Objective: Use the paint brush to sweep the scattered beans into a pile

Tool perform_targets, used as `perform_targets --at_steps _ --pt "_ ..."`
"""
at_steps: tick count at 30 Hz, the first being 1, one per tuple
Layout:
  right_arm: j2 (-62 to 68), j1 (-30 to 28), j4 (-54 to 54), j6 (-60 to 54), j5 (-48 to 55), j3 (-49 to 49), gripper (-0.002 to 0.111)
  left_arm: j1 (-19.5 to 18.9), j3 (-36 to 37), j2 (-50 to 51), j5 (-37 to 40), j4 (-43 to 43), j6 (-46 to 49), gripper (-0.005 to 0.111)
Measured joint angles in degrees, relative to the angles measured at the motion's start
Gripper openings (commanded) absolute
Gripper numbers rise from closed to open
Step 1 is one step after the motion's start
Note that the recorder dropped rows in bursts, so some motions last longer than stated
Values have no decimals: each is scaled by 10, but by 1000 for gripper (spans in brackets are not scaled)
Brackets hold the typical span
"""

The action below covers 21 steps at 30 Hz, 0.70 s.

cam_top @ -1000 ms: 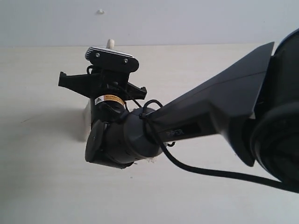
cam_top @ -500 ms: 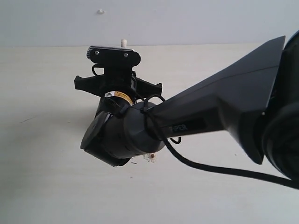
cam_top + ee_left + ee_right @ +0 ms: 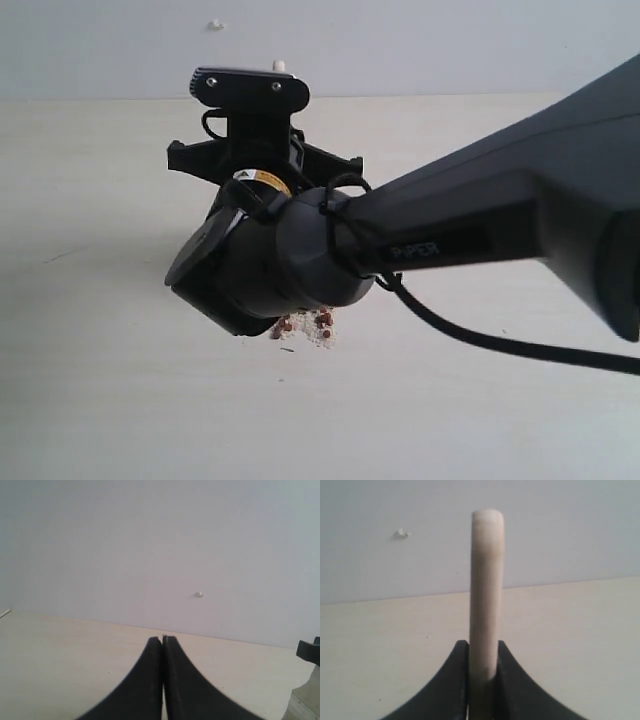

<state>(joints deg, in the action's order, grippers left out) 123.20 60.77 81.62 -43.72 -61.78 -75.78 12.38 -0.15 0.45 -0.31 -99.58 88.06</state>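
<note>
The paint brush is held upright, and its pale wooden handle (image 3: 486,580) rises between the jaws of my right gripper (image 3: 483,647), which is shut on it. In the exterior view only the handle's tip (image 3: 281,66) pokes up above the wrist camera; the ferrule and bristles are hidden behind the dark wrist. Just below that wrist, a few reddish-brown beans (image 3: 289,325) show on the table at the edge of a small pile (image 3: 318,335) mixed with white crumbs. My left gripper (image 3: 163,639) is shut on nothing, high over bare tabletop.
The pale wooden table (image 3: 100,380) ends at a grey wall with a small white mark (image 3: 215,24). My right arm (image 3: 480,240) crosses the right half of the exterior view, with a black cable (image 3: 470,342) hanging under it.
My right wrist has moved rightward and farther back with the brush. The bristles seen at its left a second ago are now hidden, and beans and crumbs have come into view beneath it.
</note>
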Motion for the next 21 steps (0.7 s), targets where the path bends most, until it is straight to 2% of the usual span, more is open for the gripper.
perform_targets --at_steps 7,12,17,21 --pt "-83 3 -20 -164 37 22 0 0 0 0 0 0 0 0" --pt "-160 5 -122 -191 108 105 0 0 0 0 0 0 0 0" --pt "-226 2 -283 -117 136 223 0 0 0 0 0 0 0 0" --pt "-254 -21 -507 53 202 297 0 0 0 0 0 0 0 0"
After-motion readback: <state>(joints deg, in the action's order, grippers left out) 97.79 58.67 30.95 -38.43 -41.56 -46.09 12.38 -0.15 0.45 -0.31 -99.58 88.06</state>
